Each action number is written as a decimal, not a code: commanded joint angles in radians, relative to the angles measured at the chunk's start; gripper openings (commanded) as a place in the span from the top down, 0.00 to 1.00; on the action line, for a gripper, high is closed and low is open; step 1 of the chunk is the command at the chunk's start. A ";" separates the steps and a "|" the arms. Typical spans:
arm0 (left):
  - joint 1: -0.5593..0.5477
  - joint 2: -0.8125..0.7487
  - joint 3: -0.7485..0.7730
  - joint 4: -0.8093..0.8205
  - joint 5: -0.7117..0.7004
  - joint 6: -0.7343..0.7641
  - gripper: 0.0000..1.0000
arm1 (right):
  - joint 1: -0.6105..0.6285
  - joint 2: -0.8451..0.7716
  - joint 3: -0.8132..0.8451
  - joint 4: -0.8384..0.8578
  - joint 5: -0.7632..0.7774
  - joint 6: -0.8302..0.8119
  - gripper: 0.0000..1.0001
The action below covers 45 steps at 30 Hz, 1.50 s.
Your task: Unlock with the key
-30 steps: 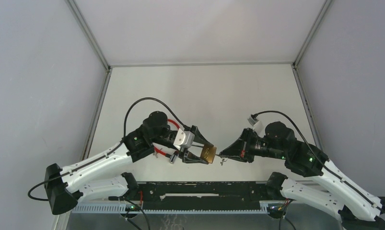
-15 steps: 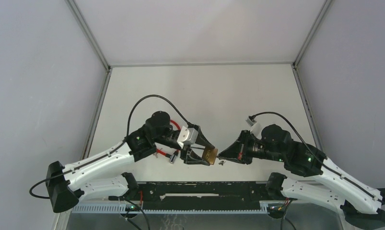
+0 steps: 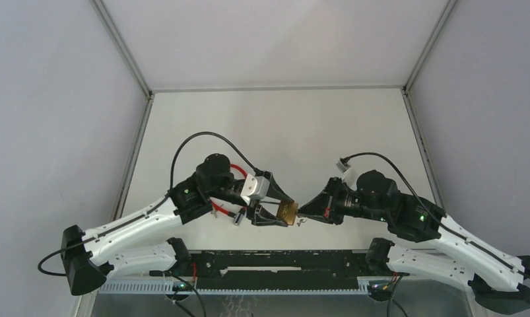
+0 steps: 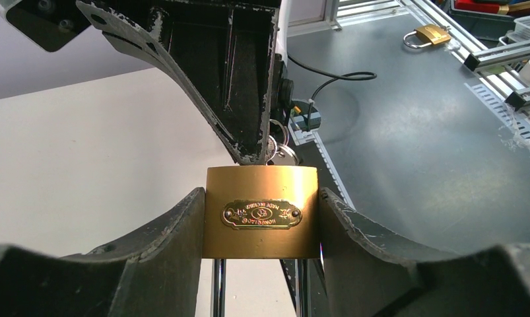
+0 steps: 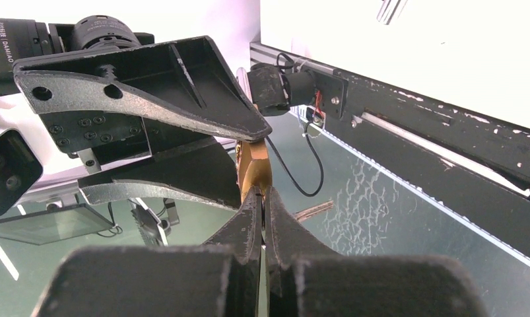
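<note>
From above, the left fingers [image 3: 270,220] clamp the brass padlock [image 3: 288,211] and hold it off the desk [image 3: 282,125], near the front edge. Its free end is turned toward the other arm, so a key can go in along a straight line. The right fingers [image 3: 317,203] come in from the opposite side, their tip at the padlock's end; touching or just short, this view does not settle. What looks like the key ring [image 3: 302,223] hangs below the meeting point

On the left wrist camera the padlock [image 4: 261,211] sits squeezed by its narrow sides between the left fingers [image 4: 163,238], nameplate facing the lens. The shackle legs [image 4: 216,290] run back toward the wrist, which leaves the far end clear. The right fingers [image 4: 229,79] press down onto that end, and the key ring [image 4: 280,153] peeks out beside their tip; the key blade is hidden

On the right wrist camera the right fingers [image 5: 245,231] are pressed together with only a sliver between them, evidently pinching the key. The padlock [image 5: 254,168] stands edge-on directly ahead, framed by the left fingers [image 5: 150,86]. Insertion seems to be the step in hand; no turn can be confirmed
</note>
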 commanded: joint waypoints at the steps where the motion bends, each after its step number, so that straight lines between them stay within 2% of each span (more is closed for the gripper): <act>1: -0.012 -0.023 0.060 0.134 -0.016 0.019 1.00 | 0.012 0.033 0.010 0.091 0.011 0.023 1.00; 8: -0.013 -0.018 0.064 0.129 -0.021 0.030 1.00 | -0.019 0.027 0.010 0.108 -0.017 0.009 0.99; 10: -0.012 -0.016 0.065 0.099 -0.027 0.057 1.00 | -0.041 0.008 0.010 0.100 -0.040 0.001 0.83; 12: -0.013 -0.016 0.062 0.080 -0.034 0.078 1.00 | -0.060 -0.023 0.010 0.081 -0.051 -0.006 0.71; 19: -0.012 -0.006 0.047 0.052 -0.035 0.108 1.00 | -0.100 -0.085 0.010 0.030 -0.102 -0.015 0.61; 33: -0.012 -0.011 0.041 0.066 -0.027 0.097 1.00 | -0.085 -0.038 0.010 0.006 -0.084 -0.060 0.57; 45: -0.012 -0.011 0.044 0.044 -0.042 0.105 1.00 | -0.156 -0.100 0.010 -0.071 -0.097 -0.094 0.61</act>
